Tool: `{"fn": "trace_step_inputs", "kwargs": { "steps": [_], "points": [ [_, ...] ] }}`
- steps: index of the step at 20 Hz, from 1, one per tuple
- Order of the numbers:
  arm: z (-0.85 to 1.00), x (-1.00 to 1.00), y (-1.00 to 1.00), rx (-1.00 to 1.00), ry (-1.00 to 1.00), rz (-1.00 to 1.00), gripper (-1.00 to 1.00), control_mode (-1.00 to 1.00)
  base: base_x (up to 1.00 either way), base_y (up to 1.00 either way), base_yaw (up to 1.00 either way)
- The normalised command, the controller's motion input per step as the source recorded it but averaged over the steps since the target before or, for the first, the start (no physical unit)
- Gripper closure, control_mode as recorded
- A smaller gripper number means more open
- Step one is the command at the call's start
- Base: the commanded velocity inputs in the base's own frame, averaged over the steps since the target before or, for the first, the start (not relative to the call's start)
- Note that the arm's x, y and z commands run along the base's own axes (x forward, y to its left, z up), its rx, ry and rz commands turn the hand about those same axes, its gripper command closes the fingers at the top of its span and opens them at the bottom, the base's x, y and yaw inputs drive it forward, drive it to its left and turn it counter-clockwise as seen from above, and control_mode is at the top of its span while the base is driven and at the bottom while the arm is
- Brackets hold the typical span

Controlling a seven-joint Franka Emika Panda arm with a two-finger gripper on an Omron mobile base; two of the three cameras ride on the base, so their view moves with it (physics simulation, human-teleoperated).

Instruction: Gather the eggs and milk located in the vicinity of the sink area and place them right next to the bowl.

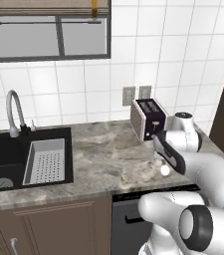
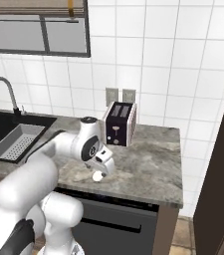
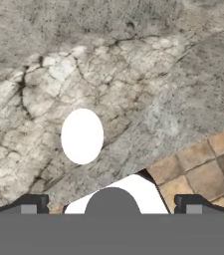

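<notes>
A small white egg lies on the grey marble counter, close to its front edge. The egg sits just in front of the toaster and well to the right of the sink. My gripper hovers right above it, open, its fingertips spread wide and the egg a little to the left of centre between them. In the right base view the gripper hangs just over the egg without touching it. The milk and the bowl are out of view.
A black-and-white toaster stands against the tiled wall behind the hand. The sink has a curved faucet and a grey perforated tray. The counter's front edge and the tiled floor lie beside the egg.
</notes>
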Motion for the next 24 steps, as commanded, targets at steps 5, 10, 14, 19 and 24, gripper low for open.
{"fn": "trace_step_inputs", "kwargs": {
  "steps": [5, 10, 14, 19, 24],
  "points": [
    [-0.33, 0.20, 0.01, 0.00, 0.00, 0.11, -1.00, -1.00, 0.00, 0.00, 0.00],
    [-0.23, 0.25, 0.07, 0.00, 0.00, 0.06, -1.00, -1.00, 0.00, 0.00, 0.00],
    [-0.11, 0.25, 0.01, 0.00, 0.00, 0.02, -1.00, -1.00, 0.00, 0.00, 0.00],
    [-0.13, 0.14, 0.00, 0.00, 0.00, 0.01, -1.00, -1.00, 0.00, 0.00, 0.00],
    [-0.11, -0.04, 0.00, 0.00, 0.00, 0.00, -1.00, -1.00, 0.00, 0.00, 0.00]
  ]
}}
